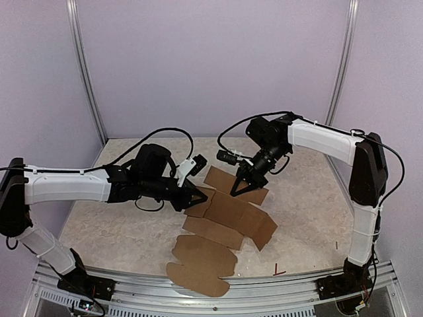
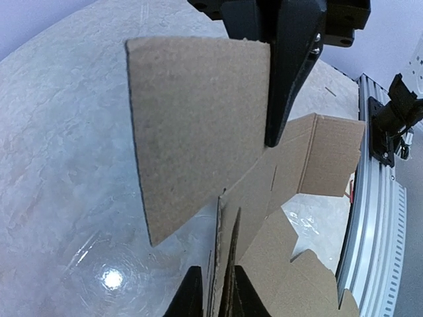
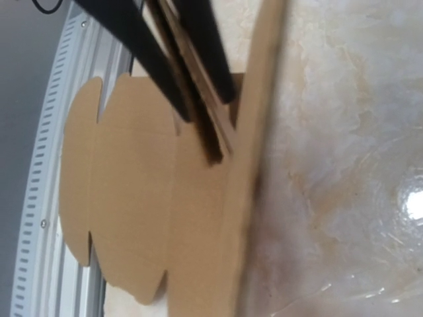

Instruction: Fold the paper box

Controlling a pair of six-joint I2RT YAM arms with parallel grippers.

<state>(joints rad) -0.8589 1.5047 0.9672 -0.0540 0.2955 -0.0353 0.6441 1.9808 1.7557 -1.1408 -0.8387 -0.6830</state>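
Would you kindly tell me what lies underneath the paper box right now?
The marbled table lies under the paper box, and its near rounded flaps extend over the metal rail. Anything directly beneath the flat panels is hidden by the cardboard.

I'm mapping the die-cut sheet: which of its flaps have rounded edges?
The flaps at the near end of the paper box, by the metal rail. Panels pinched by the left gripper and right gripper have straight edges.
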